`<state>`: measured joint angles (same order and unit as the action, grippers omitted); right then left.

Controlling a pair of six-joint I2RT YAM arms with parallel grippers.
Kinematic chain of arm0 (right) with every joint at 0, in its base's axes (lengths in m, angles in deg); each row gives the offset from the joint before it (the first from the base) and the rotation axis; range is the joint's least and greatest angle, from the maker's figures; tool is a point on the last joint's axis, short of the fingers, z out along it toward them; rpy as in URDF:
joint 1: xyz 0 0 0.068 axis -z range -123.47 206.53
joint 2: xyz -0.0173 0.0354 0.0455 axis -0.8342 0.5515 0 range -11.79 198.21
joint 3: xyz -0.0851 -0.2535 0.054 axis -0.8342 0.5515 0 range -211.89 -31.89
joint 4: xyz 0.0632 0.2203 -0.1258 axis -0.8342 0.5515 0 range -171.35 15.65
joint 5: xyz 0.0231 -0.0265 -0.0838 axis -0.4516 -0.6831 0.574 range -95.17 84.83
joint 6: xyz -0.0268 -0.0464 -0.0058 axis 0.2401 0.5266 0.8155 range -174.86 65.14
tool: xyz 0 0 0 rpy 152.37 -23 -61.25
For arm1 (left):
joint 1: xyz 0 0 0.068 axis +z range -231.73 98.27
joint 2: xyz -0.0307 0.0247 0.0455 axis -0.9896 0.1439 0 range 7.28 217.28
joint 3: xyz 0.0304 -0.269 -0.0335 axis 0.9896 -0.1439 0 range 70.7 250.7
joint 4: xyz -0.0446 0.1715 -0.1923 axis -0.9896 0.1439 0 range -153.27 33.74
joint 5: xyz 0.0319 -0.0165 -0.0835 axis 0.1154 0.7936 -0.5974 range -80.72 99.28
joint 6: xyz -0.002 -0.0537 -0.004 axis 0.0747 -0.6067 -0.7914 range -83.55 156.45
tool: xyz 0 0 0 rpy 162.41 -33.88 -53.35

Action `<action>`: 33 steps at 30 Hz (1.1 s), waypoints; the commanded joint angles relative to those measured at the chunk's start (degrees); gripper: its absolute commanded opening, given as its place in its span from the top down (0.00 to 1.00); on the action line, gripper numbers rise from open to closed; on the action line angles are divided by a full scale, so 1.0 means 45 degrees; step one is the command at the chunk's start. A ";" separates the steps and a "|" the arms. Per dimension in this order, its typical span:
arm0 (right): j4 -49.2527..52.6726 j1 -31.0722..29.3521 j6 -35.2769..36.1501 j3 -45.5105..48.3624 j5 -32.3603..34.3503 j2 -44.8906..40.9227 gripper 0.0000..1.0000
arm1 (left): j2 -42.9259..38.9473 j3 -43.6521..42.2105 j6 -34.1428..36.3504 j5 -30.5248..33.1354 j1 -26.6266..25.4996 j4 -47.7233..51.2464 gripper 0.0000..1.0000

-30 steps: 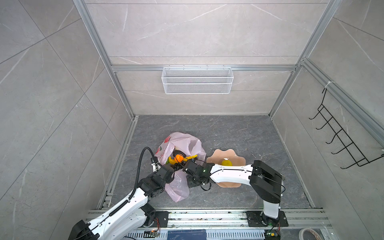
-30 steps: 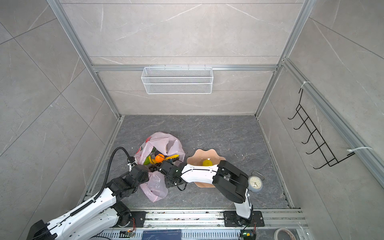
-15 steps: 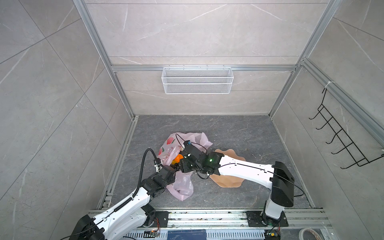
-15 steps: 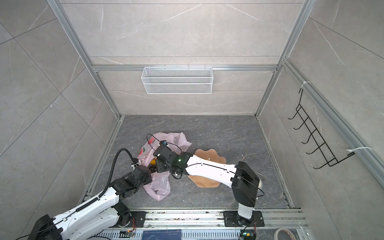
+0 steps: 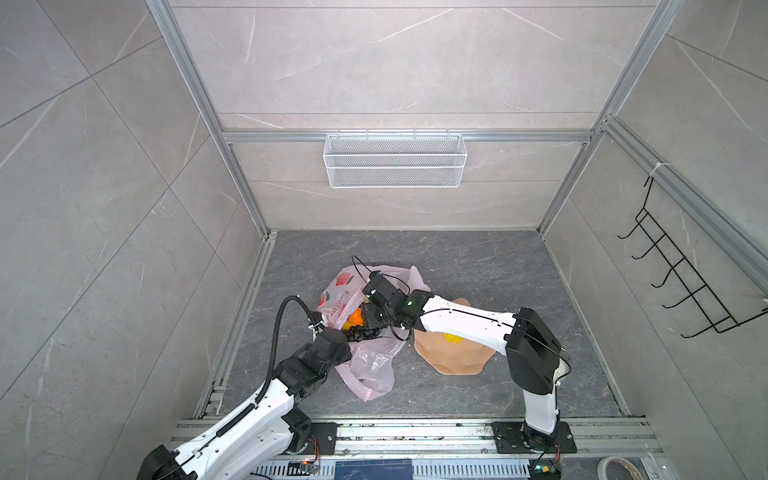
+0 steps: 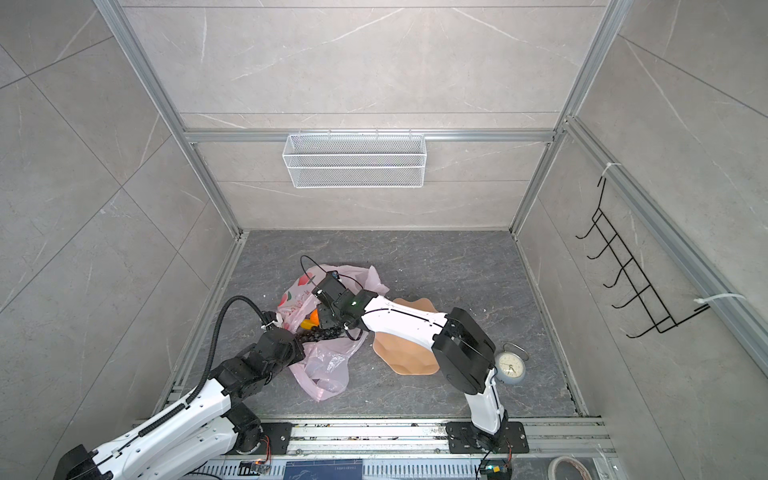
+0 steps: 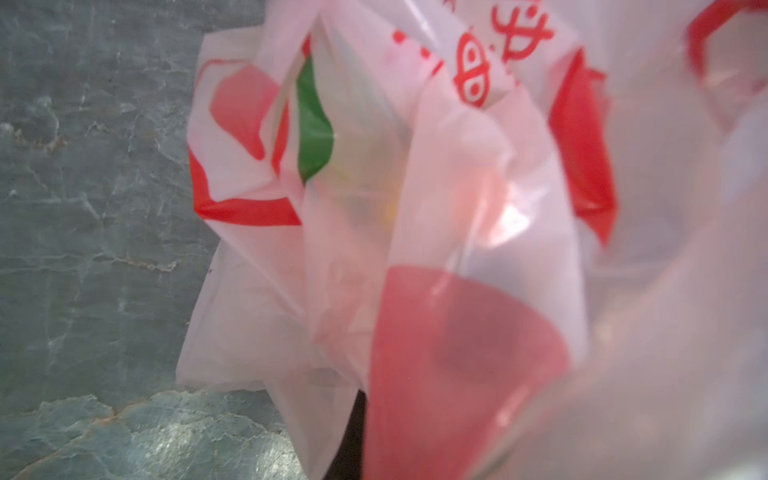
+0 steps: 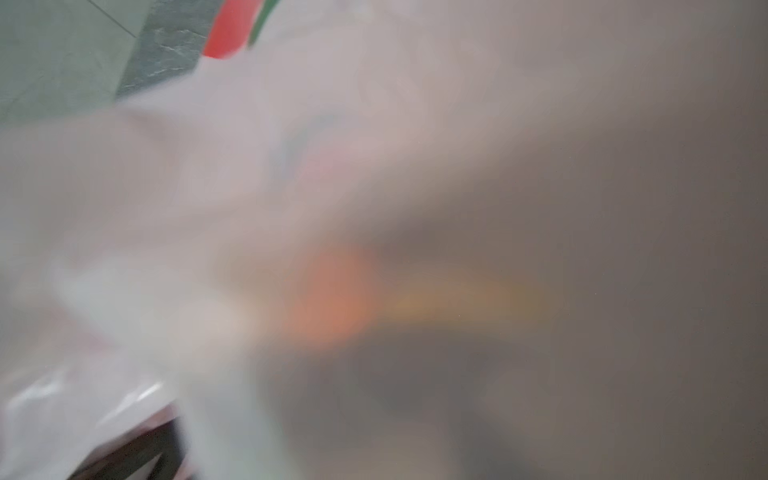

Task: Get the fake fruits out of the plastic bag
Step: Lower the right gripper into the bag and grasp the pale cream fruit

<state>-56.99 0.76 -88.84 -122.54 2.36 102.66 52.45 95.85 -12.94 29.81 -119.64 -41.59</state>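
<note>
Pink plastic bag (image 5: 370, 365) clamped by left fingers (image 7: 351, 440); right fingers (image 8: 133, 455) reached deeper inside, spacing unclear.

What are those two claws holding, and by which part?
The left gripper is shut on the plastic bag, seemingly at the rim of its opening. The right gripper is inside the bag by the orange; whether it grips anything cannot be told.

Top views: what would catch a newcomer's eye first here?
The crumpled pink bag lies left of the middle of the grey floor, with an orange and a dark grape bunch at its mouth. Both arms meet there: the left claw seems to pinch the bag's edge, and the right claw reaches in. To its right lies a peach plate with one yellow fruit.
</note>
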 commanded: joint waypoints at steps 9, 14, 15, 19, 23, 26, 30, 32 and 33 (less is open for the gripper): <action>-0.0476 0.0873 0.1051 -0.3150 0.1041 0.2781 0.21 | 0.1136 0.1464 0.1598 -0.3016 0.2438 -0.0261 1.00; 0.0042 0.0971 0.1518 -0.4910 0.1048 0.4127 0.22 | 0.1513 0.1742 0.2242 -0.3911 0.3450 -0.0250 1.00; 0.0414 0.0996 0.1569 -0.5410 0.1154 0.4511 0.22 | 0.1629 0.1854 0.2402 -0.3900 0.3482 -0.0174 1.00; 0.1639 0.0989 0.1799 -0.7462 0.1394 0.5724 0.23 | 0.2016 0.2067 0.2537 -0.3954 0.3639 -0.0023 1.00; 0.2455 0.0997 0.1858 -0.9002 0.1355 0.6693 0.23 | 0.2281 0.2086 0.2539 -0.4011 0.3707 -0.0039 1.00; 0.3337 0.1006 0.1817 -1.0139 0.1564 0.7461 0.21 | 0.2255 0.2005 0.2513 -0.3995 0.3726 -0.0073 1.00; 0.3898 0.1007 0.1843 -1.1079 0.1867 0.8180 0.19 | 0.2229 0.1830 0.2479 -0.3977 0.3736 -0.0157 1.00; 0.4127 0.1006 0.1847 -1.1505 0.1824 0.8474 0.19 | 0.2276 0.1749 0.2395 -0.4041 0.3747 -0.0233 1.00; 0.4253 0.1017 0.1846 -1.1741 0.1769 0.8634 0.19 | 0.2275 0.1693 0.2352 -0.4081 0.3752 -0.0264 1.00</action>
<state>-42.39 5.25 -81.58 -172.05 9.14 138.85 62.57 103.56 -2.95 13.01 -103.20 -41.92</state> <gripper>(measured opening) 0.813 0.056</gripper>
